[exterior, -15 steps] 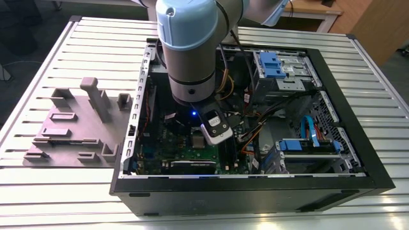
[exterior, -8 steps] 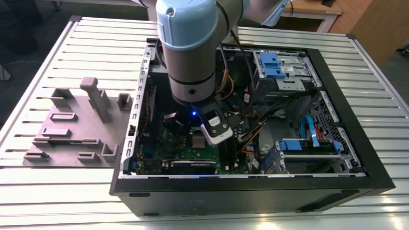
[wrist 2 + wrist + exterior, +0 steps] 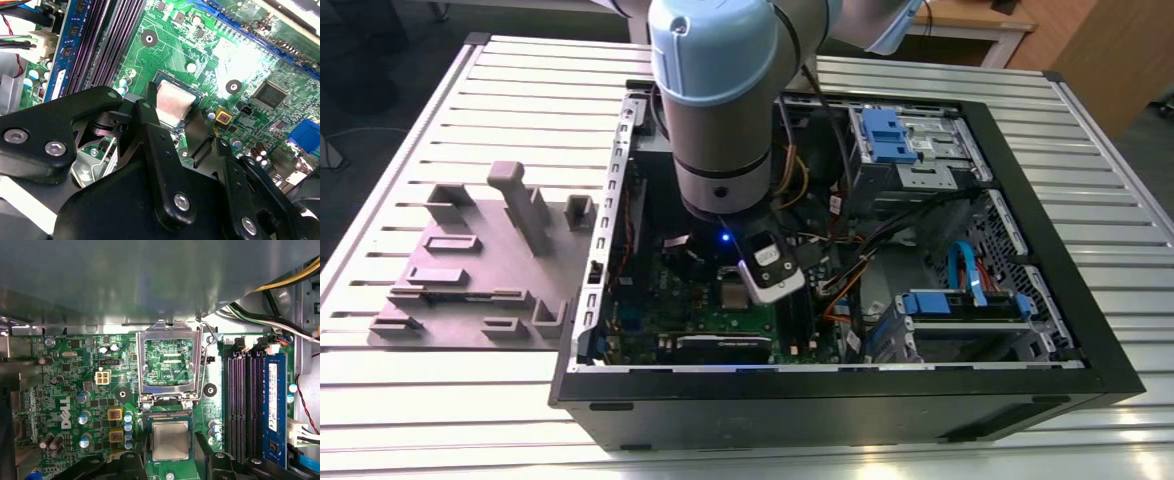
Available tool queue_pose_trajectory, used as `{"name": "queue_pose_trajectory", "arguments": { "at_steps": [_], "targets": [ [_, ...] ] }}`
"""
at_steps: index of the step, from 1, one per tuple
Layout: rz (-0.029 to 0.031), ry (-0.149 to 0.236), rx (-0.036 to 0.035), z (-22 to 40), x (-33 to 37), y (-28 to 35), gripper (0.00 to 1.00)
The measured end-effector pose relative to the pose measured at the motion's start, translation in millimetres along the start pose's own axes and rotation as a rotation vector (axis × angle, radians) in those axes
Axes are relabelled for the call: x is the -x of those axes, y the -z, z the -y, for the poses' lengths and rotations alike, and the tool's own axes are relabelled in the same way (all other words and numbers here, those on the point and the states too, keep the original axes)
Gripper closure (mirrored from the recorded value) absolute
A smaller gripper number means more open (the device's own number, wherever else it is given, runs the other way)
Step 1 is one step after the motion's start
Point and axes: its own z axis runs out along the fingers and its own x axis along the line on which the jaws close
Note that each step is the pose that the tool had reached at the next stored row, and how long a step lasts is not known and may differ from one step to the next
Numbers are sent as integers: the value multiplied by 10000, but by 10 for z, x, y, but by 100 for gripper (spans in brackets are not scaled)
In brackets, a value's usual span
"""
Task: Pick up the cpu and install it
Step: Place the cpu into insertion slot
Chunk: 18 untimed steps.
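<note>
The cpu (image 3: 171, 440) is seen low over, or perhaps already in, the dark socket (image 3: 167, 415) near the middle of the motherboard (image 3: 65, 390). It is bounded on one side by the memory slots (image 3: 240, 400) and on the other by small capacitors (image 3: 127, 427). The chip is flanked by the gripper (image 3: 172, 117), whose jaws are part open beside two opposite edges of it and are not yet pinching it. Whether the chip is fully seated cannot be told. The socket's metal load frame (image 3: 167, 360) is swung open just beyond the chip, with its wire lever (image 3: 205, 365) standing alongside. The board is carried inside the open computer case (image 3: 854, 395), which is set on the slatted surface (image 3: 520, 70) towards the edge at the exterior view's right.

The chief hazard is judged to be misalignment. If the chip is lowered or let go while slightly rotated or offset, the socket's fine contacts could be bent — damage that is not easily undone. A tilt could be caused if one side is freed before the other, leaving a corner propped on the socket wall. Little room is left around the jaws, so the capacitors, the nearest memory slot or the upright load frame could be struck if the arm is moved sideways. If the chip sticks to a pad, it could also be dragged out of place.
</note>
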Motion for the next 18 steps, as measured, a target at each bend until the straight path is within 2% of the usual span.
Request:
{"name": "queue_pose_trajectory", "arguments": {
  "at_steps": [18],
  "targets": [
    [-1,-24,-7,-3,16,-45,51]
  ]
}}
